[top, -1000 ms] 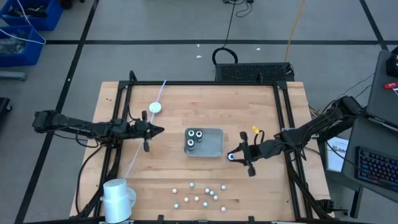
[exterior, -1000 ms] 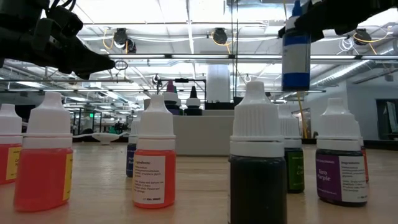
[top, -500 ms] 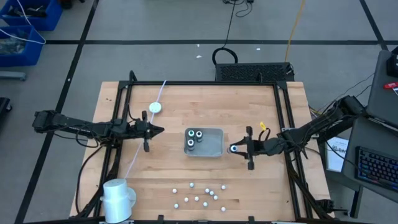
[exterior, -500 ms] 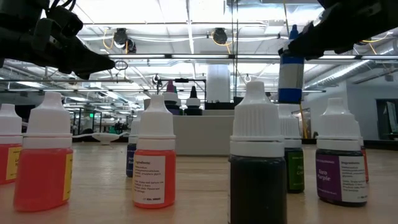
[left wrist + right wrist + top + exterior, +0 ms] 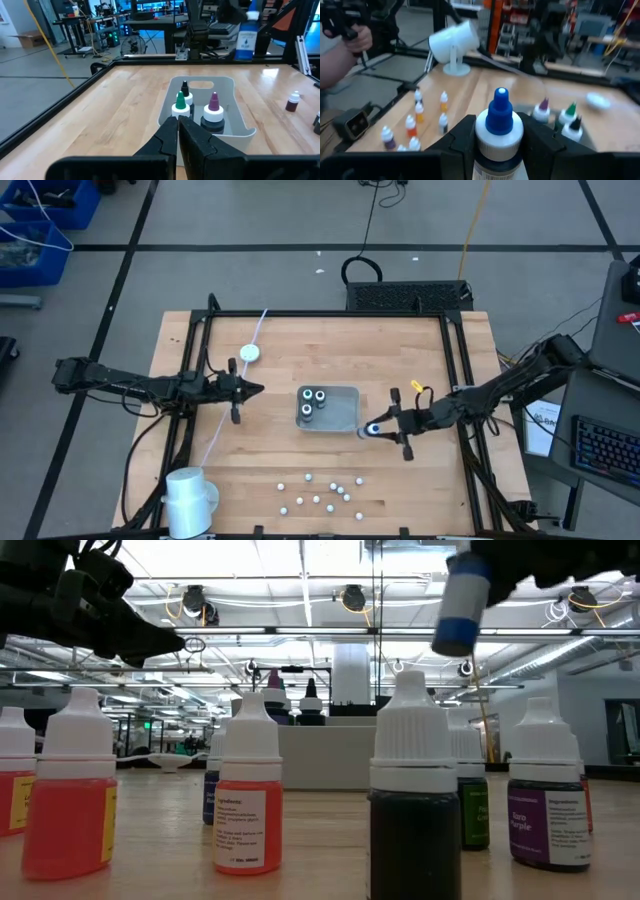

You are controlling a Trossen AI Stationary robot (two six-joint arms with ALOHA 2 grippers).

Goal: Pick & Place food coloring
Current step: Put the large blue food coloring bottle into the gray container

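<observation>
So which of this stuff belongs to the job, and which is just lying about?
Job: blue bottle in the right gripper; tray with three bottles; loose bottles near the front edge.

Lying about: white lamp, white disc, left gripper waiting left of the tray.

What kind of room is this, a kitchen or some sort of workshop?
Probably a robotics lab or workshop, not a kitchen: a framed wooden table stands on a taped concrete floor, a keyboard sits beside it, and shelves of equipment fill the background.
</observation>
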